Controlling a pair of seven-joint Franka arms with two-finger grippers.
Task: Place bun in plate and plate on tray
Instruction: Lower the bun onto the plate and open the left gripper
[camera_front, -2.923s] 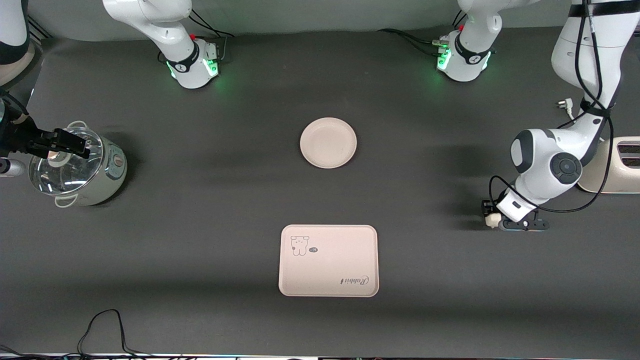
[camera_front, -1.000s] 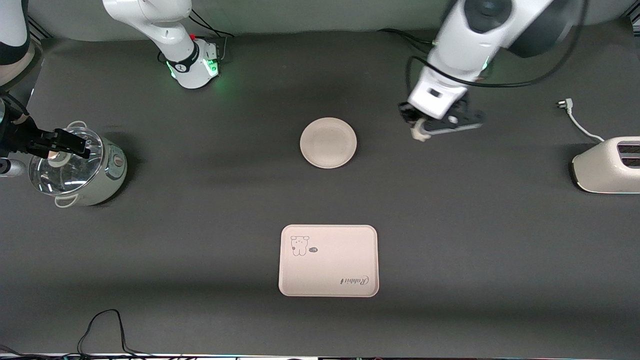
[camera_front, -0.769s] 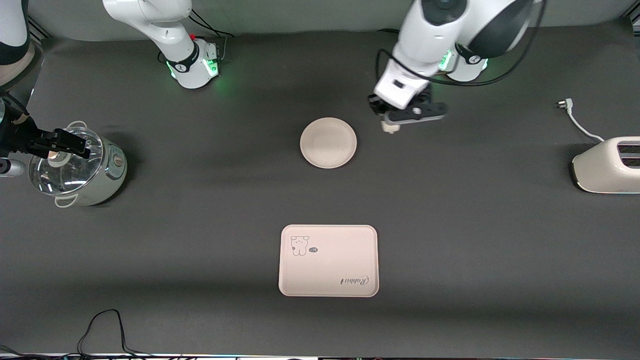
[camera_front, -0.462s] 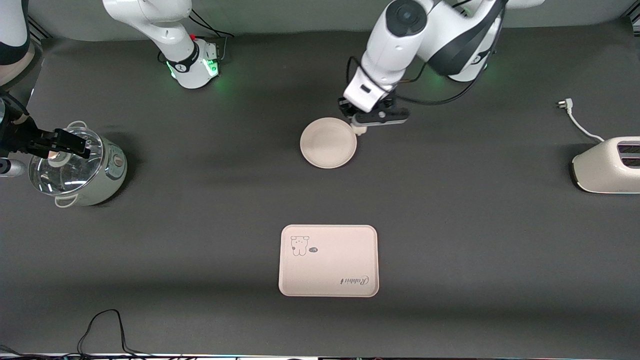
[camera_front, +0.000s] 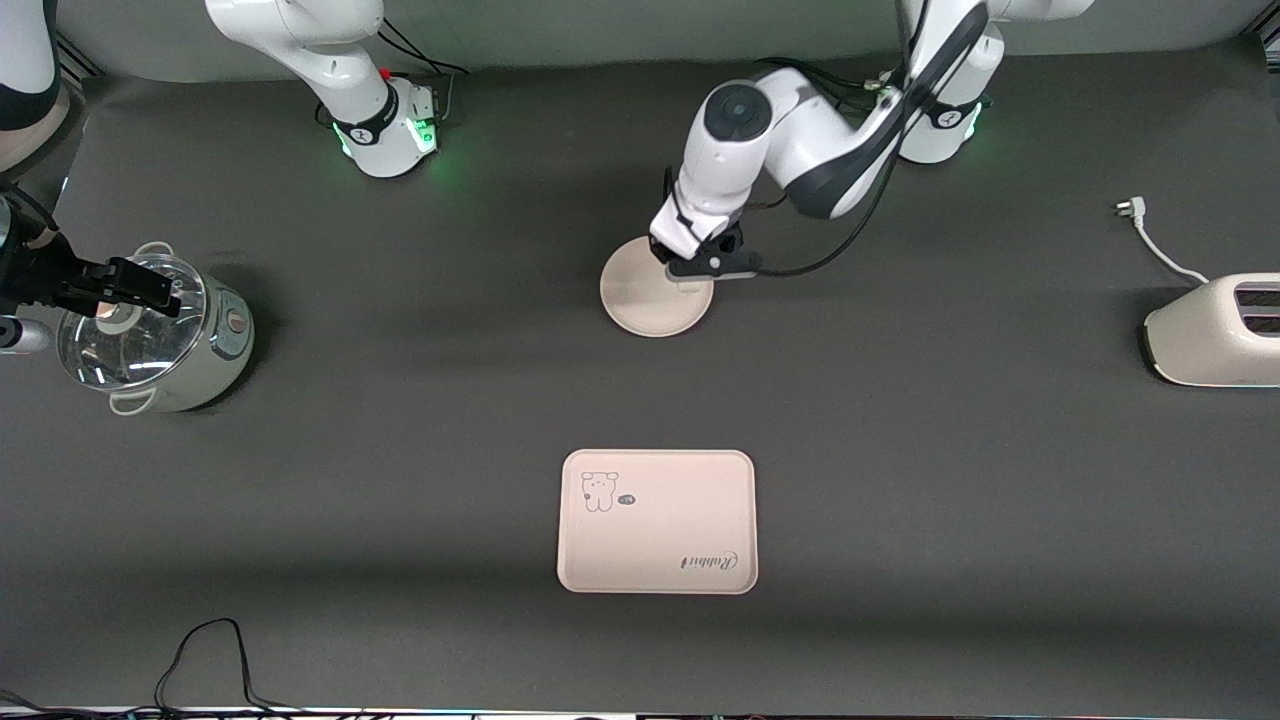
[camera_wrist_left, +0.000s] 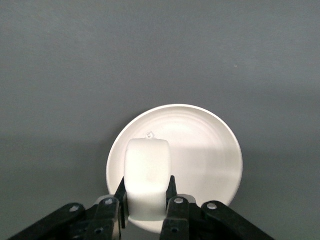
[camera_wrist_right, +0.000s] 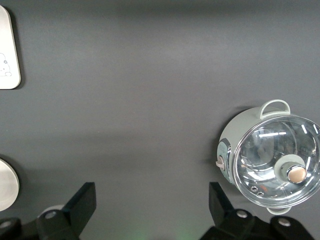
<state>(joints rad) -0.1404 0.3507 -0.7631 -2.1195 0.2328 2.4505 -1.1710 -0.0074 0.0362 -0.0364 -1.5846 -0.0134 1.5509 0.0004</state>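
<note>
Dark grey matte desk (camera_front: 400, 450) fills pretty much everything – soft banded shadows across it, green glow near the top edge. Pale wall strip (camera_front: 560, 25) up top, black cable (camera_front: 210, 650) looped along the bottom.

Lighting even, overhead, diffuse. Counter (camera_front: 1000, 520) dark matte grey, crossed by broad soft shadow bands in the front view. Green indicator glow spills onto the counter at both arm bases. Front view sharp throughout, no motion blur. Glass lid of the pot (camera_wrist_right: 272, 160) carries bright specular streaks in the right wrist view. In the left wrist view the bun (camera_wrist_left: 147, 172) and plate (camera_wrist_left: 210, 150) read near-overexposed white; a soft shadow darkens the counter beside the plate.
</note>
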